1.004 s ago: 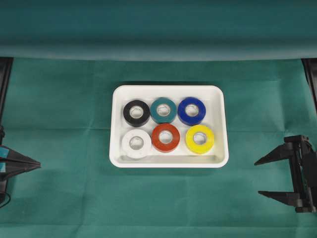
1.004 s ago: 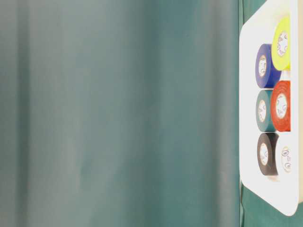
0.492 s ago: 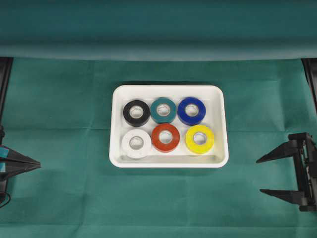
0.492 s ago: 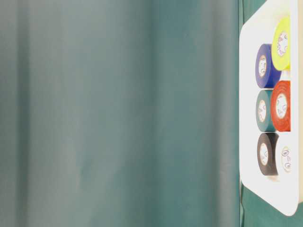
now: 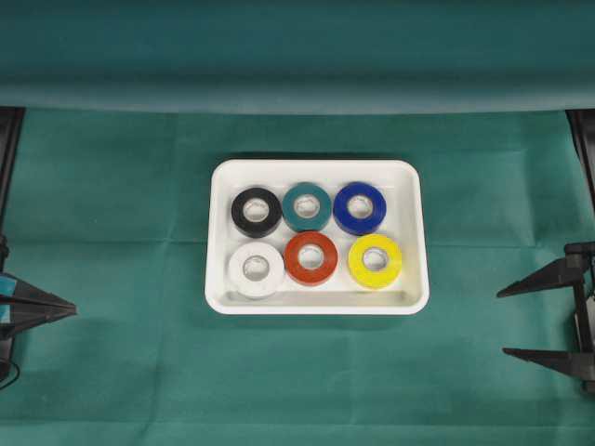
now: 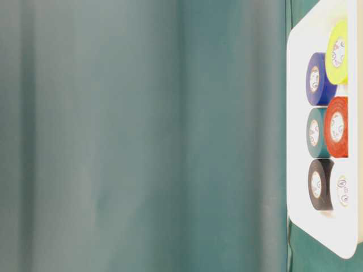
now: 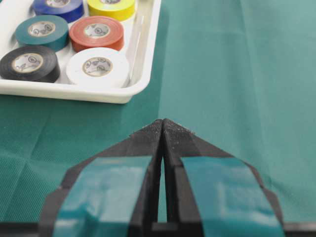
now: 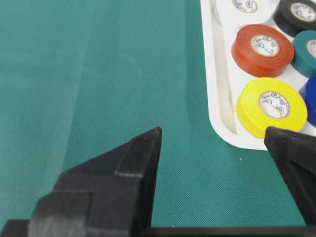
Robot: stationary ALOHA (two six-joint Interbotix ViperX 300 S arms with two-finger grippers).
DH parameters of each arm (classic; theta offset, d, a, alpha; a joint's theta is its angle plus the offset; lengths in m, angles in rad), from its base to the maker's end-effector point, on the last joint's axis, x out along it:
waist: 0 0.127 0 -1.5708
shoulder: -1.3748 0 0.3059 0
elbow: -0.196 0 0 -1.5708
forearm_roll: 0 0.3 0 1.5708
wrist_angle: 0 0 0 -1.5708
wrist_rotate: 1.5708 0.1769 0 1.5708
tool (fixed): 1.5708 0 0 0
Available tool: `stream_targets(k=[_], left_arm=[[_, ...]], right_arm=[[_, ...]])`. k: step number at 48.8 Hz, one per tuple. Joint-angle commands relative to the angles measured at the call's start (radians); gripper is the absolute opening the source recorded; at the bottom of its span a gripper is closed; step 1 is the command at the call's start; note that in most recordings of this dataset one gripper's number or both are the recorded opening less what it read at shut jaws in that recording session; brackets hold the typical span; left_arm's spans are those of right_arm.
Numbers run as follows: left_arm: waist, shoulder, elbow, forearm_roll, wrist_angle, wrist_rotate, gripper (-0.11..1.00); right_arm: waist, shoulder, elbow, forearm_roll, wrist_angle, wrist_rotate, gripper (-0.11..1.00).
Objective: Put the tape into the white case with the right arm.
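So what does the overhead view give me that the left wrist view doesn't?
Only the overhead shows the right pincer, its jaws apart and empty at the right edge, well clear of the white case. It also shows the whole case outline.

Only the left wrist view shows the left pincer up close, jaws shut with light-blue patches, on the green cloth short of the case.

Both show the case holding six rolls: black tape, teal tape, blue tape, white tape, red tape, yellow tape.
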Motion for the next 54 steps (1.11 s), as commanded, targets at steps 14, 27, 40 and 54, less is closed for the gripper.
stream_targets(k=[14, 27, 40, 54], left_arm=[[0.003, 0.009, -0.014, 0.0, -0.009, -0.002, 0.0], [0.003, 0.009, -0.014, 0.0, -0.009, -0.002, 0.0], [0.003, 0.009, -0.014, 0.0, -0.009, -0.002, 0.0], [0.003, 0.009, -0.014, 0.0, -0.009, -0.002, 0.0]], right_arm=[[0.002, 0.002, -0.002, -0.029, -0.02, -0.006, 0.57], [0.002, -0.058, 0.043, -0.048, -0.057, -0.005, 0.57], [-0.002, -0.072, 0.106, -0.048, -0.155, 0.0, 0.57], [-0.038, -0.064, 0.135, -0.049, -0.206, 0.0, 0.57]])
